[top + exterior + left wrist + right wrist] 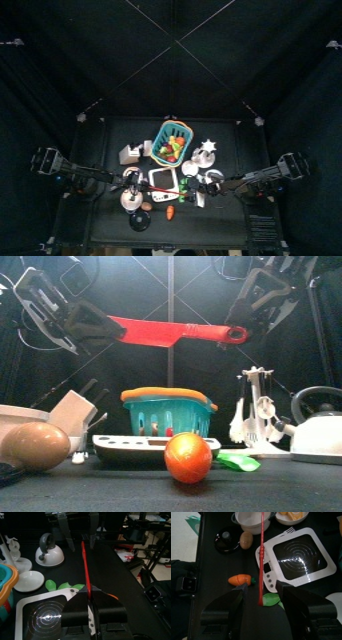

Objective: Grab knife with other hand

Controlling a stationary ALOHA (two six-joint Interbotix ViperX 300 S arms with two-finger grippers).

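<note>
Front view shows the red knife (167, 330) lying level, blade pinched by the left gripper (104, 324), handle between the right gripper's (235, 333) spread jaws.

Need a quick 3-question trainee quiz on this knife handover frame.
1. True or false: the left claw is shut on the red plastic knife.
2. The right claw is: A) shut on the knife; B) open, with a jaw on either side of the knife; C) resting on the table.
3. Fill in: in the front view, the white kettle stands at the picture's ____ side.
Key: 1 true; 2 B; 3 right.
</note>
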